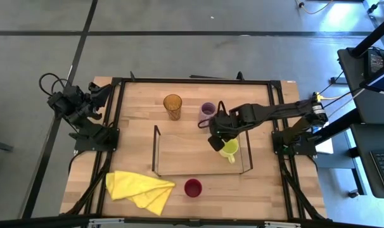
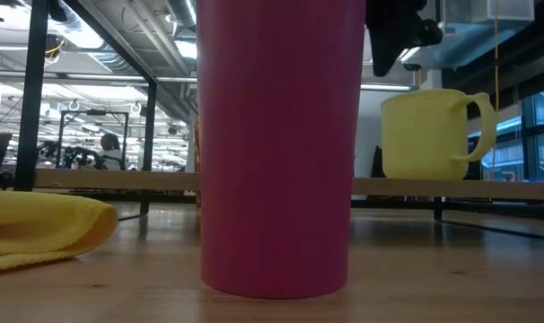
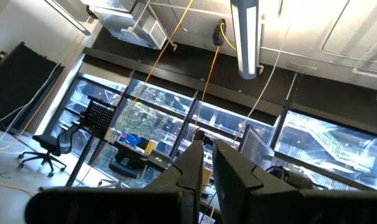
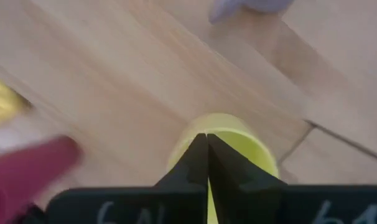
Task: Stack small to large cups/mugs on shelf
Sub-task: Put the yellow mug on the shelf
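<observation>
The yellow-green mug [image 1: 229,149] stands upright on its base on the right part of the shelf [image 1: 179,155], handle toward the table's near edge. It also shows in the low view [image 2: 429,135]. My right gripper [image 1: 215,143] is shut, just above the mug's left rim [image 4: 238,134] and apart from it in the low view [image 2: 398,36]. The amber tumbler [image 1: 172,106] and lilac mug [image 1: 207,113] stand on the table behind the shelf. The dark red cup [image 1: 192,187] stands in front of it. My left gripper [image 1: 100,95] is shut, at the far left corner.
A crumpled yellow cloth [image 1: 138,190] lies on the table at the near left, left of the red cup. The shelf's black wire frames [image 1: 156,149] stand up at both short ends. The red cup fills the middle of the low view [image 2: 276,144].
</observation>
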Robot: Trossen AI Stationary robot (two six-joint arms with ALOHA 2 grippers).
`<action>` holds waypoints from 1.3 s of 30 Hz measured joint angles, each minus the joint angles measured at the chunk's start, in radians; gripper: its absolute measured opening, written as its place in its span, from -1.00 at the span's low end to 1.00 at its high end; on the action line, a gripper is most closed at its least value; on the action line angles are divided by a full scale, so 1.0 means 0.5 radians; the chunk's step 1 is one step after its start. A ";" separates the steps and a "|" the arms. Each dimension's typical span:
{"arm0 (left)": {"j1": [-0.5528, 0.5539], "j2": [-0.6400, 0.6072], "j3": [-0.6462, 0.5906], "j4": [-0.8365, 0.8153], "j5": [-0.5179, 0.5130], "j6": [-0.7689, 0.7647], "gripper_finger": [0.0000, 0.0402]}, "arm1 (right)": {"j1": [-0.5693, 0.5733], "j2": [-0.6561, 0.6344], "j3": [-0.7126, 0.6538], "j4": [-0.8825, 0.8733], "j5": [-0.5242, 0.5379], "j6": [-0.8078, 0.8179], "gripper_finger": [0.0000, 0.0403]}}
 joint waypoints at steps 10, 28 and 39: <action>0.000 0.000 0.000 0.000 0.000 -0.005 -0.84 | -0.048 0.107 0.000 0.054 -0.140 -0.363 -0.99; 0.000 0.000 0.000 0.000 -0.001 0.001 -0.84 | -0.140 0.108 -0.037 0.106 -0.330 -0.679 -0.99; 0.000 0.000 0.000 -0.001 -0.002 0.002 -0.84 | -0.123 0.110 -0.068 0.029 -0.339 -0.837 -0.99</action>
